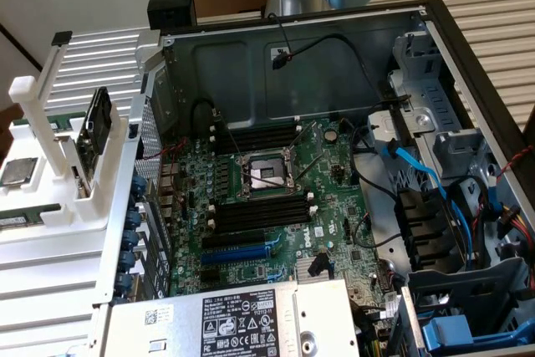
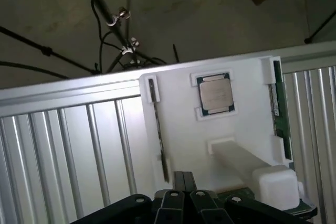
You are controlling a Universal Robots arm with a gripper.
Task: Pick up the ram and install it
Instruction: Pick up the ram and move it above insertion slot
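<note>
The claw (image 2: 184, 178), fingers pressed together and empty, hangs above the white holder (image 1: 63, 232) at nine o'clock of the open computer case (image 1: 234, 64); the ram (image 2: 281, 119) lies along the holder's edge beyond the white post (image 2: 247, 163), its long axis pointing away from the claw.

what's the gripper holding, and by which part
Nothing: the gripper has its jaws shut empty over the white holder; the ram lies untouched at its edge.

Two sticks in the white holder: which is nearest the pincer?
The thin dark stick, ending beside the shut pincer; the green-edged one sits past the CPU.
</note>
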